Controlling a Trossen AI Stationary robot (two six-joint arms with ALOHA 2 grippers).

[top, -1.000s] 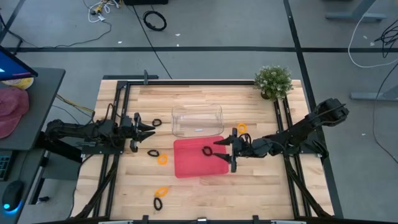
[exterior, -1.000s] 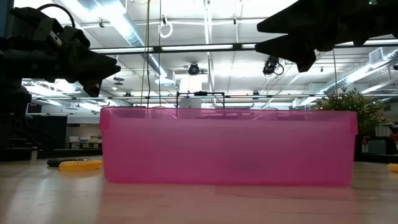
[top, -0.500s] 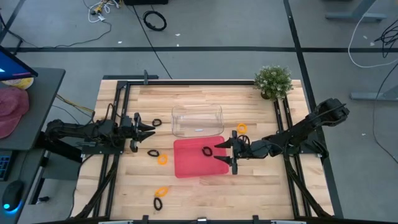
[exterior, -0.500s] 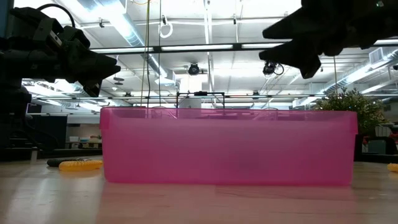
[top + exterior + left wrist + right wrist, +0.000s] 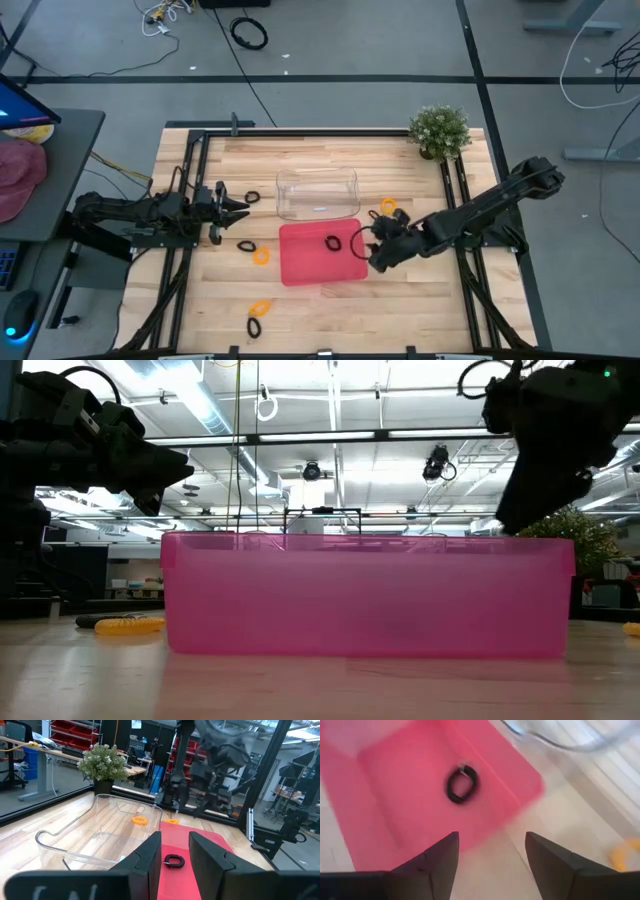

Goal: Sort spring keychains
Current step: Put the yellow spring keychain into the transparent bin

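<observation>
While one black spring keychain (image 5: 332, 242) is lying in the pink tray (image 5: 300, 268), I am hovering my right tool (image 5: 368, 250), spread and empty, at its edge; I am favouring the nearest orange keychain (image 5: 388, 205) next.

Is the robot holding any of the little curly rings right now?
No. The right gripper is open and empty above the pink tray; the left gripper holds nothing either.
</observation>
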